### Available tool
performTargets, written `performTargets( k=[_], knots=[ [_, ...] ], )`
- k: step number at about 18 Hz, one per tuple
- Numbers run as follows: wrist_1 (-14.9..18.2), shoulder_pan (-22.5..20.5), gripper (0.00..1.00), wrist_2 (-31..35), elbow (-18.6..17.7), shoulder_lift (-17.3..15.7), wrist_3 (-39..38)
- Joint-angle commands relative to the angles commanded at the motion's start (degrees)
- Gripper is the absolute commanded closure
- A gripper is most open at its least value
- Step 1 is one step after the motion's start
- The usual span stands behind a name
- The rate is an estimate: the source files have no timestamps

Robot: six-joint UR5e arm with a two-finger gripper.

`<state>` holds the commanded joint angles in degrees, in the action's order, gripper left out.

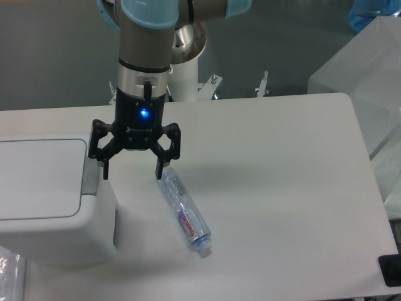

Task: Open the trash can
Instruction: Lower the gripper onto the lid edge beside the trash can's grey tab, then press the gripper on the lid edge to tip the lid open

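Beside boxy white trash can, spread-fingered hand

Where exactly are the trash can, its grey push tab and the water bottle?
trash can (44,188): fixed camera view, middle of its flat white lid.
grey push tab (91,177): fixed camera view, centre of the tab at the lid's right edge.
water bottle (183,212): fixed camera view, mid-body, lying on the table.

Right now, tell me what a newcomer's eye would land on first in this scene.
First the black two-finger gripper with its glowing blue light, jaws spread wide, hanging over the table just right of the trash can. Next the big white trash can itself at the left edge, its flat lid down and grey push tab facing the gripper. Then the clear water bottle lying on its side, near the middle.
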<state>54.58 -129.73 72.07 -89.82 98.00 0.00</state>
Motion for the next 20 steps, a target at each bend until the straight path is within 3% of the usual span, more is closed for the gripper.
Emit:
performTargets(
  k=[20],
  knots=[
    [-0.1, 1.3, 0.00, 0.1, -0.5, 0.8, 0.0]
  ],
)
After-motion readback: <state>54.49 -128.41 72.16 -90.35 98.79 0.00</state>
